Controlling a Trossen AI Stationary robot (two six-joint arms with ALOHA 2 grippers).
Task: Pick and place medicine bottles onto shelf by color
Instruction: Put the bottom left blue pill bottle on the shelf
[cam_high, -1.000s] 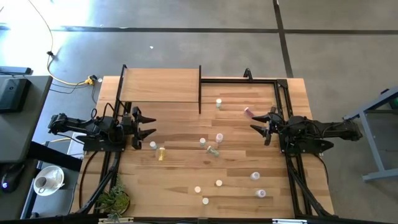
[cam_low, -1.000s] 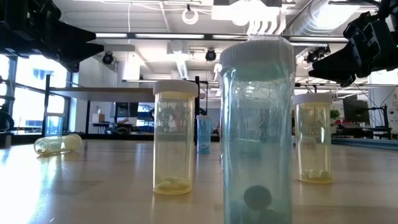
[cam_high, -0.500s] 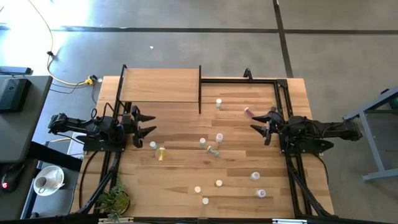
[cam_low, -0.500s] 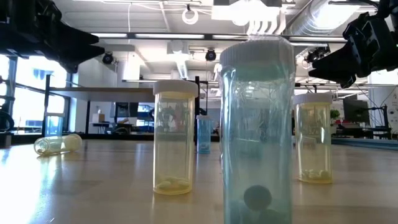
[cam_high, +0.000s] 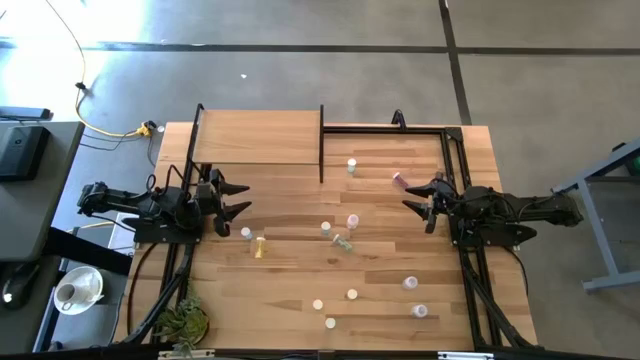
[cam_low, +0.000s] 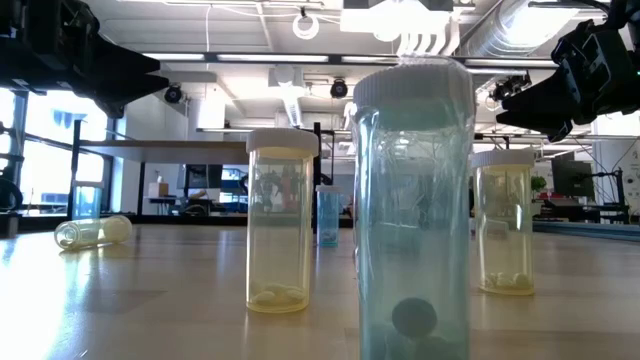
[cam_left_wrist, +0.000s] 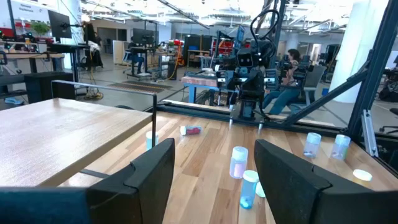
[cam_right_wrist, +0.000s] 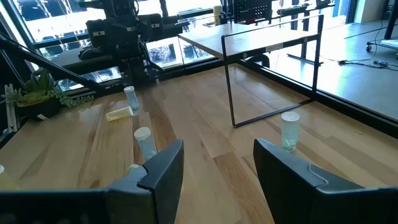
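Observation:
The medicine bottles are scattered over the wooden table, most upright on their bases: a pink one (cam_high: 352, 221) and a pale one (cam_high: 352, 166) near the middle, several more toward the near edge (cam_high: 352, 294). A yellow one (cam_high: 259, 247) and a pink one (cam_high: 398, 181) lie on their sides. The shelf (cam_high: 260, 138), a light board on thin black posts, stands at the far left. My left gripper (cam_high: 235, 197) hovers open at the left edge, level, with nothing between its fingers (cam_left_wrist: 152, 177). My right gripper (cam_high: 418, 197) hovers open at the right edge, also holding nothing (cam_right_wrist: 217, 180).
Black frame rails (cam_high: 455, 160) run along the far and right sides of the table. A small green plant (cam_high: 185, 322) sits at the near left corner. In the low view a tall blue bottle (cam_low: 415, 210) and two yellow ones (cam_low: 278, 220) stand close to the camera.

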